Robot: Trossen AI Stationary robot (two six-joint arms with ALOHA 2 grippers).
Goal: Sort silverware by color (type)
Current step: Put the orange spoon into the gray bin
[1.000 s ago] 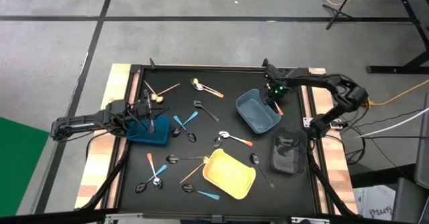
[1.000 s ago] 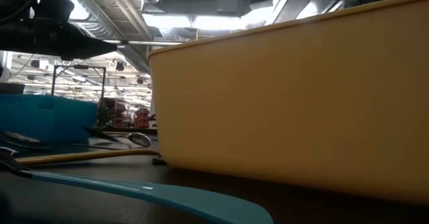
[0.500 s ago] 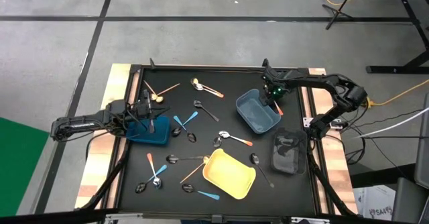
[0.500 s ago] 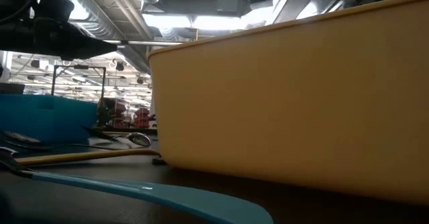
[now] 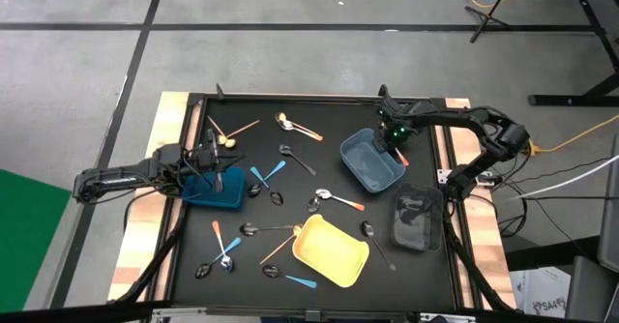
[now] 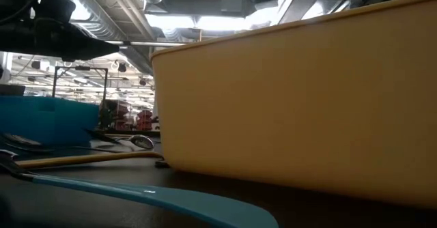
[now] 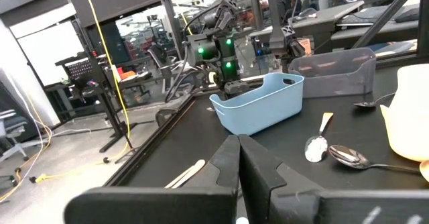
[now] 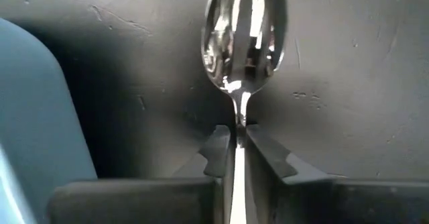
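Note:
Silverware lies scattered over the black mat (image 5: 319,183): orange-handled spoons (image 5: 340,201), light-blue-handled spoons (image 5: 268,175), black spoons (image 5: 296,159) and wooden spoons (image 5: 232,132). My right gripper (image 5: 392,135) stands at the far right, beside the grey-blue bin (image 5: 371,160). It is shut on a silver spoon (image 8: 244,33). My left gripper (image 5: 215,173) hangs shut over the blue bin (image 5: 221,191) at the left, with nothing between its fingers (image 7: 231,162). My right gripper pinches the spoon's thin neck (image 8: 239,120), just behind the bowl, between its two fingers (image 8: 218,150). The handle runs back between the fingers and can be seen between them. The bowl points away from the gripper, low over the black mat; whether it rests there I cannot tell.
A yellow bin (image 5: 331,249) stands near the front middle and fills the low view (image 6: 300,98). A dark see-through bin (image 5: 416,219) sits at the right. The grey-blue bin's wall (image 8: 33,130) is right next to the held spoon. Wooden table edges flank the mat.

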